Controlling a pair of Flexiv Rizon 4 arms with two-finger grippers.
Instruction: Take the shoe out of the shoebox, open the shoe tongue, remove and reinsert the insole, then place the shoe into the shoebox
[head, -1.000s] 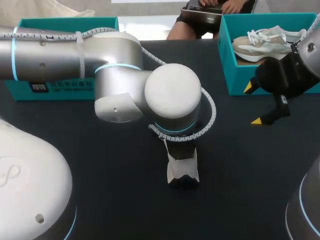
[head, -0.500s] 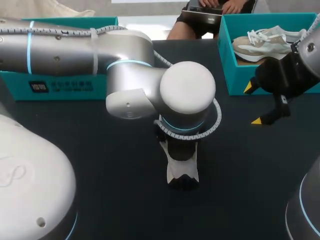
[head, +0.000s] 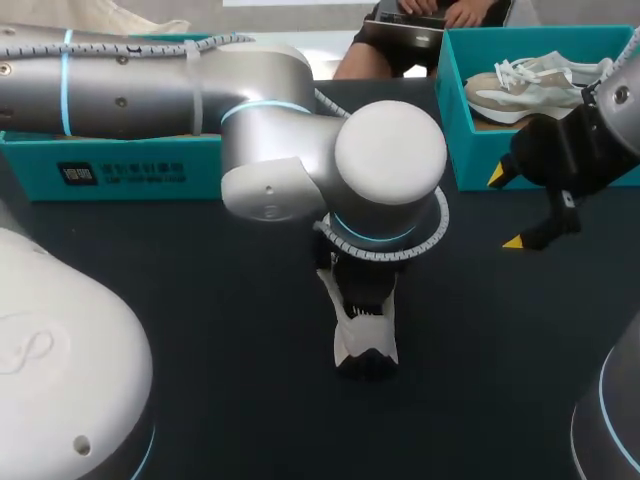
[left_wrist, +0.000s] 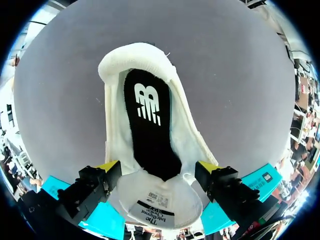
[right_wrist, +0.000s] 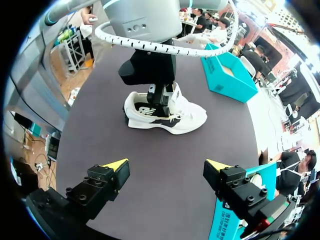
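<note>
Found a teal box (head: 120, 172) at the far left of the table (head: 200, 310). Found the shoe (head: 365, 345) out of its box, standing on its sole in the middle of the table. Saw the left gripper (left_wrist: 157, 167) low over it, spread wide on each side of the opening, gripping nothing. Saw the tongue (left_wrist: 160, 202) folded open toward the gripper and the black insole (left_wrist: 150, 125) lying inside.

Further right, saw the right gripper (right_wrist: 166, 167) spread open too, empty, just beside the shoebox (head: 450, 120) and well apart from the shoe. Spotted a second shoe (head: 530, 85) in that box.

Could well go wrong from here: might pinch the tongue along with the insole, or push the loose shoe along the table, with nothing holding it down.

Against a second before, noticed the left arm's big joint shifted to the right. Noticed no move of the shoe or the right gripper.
</note>
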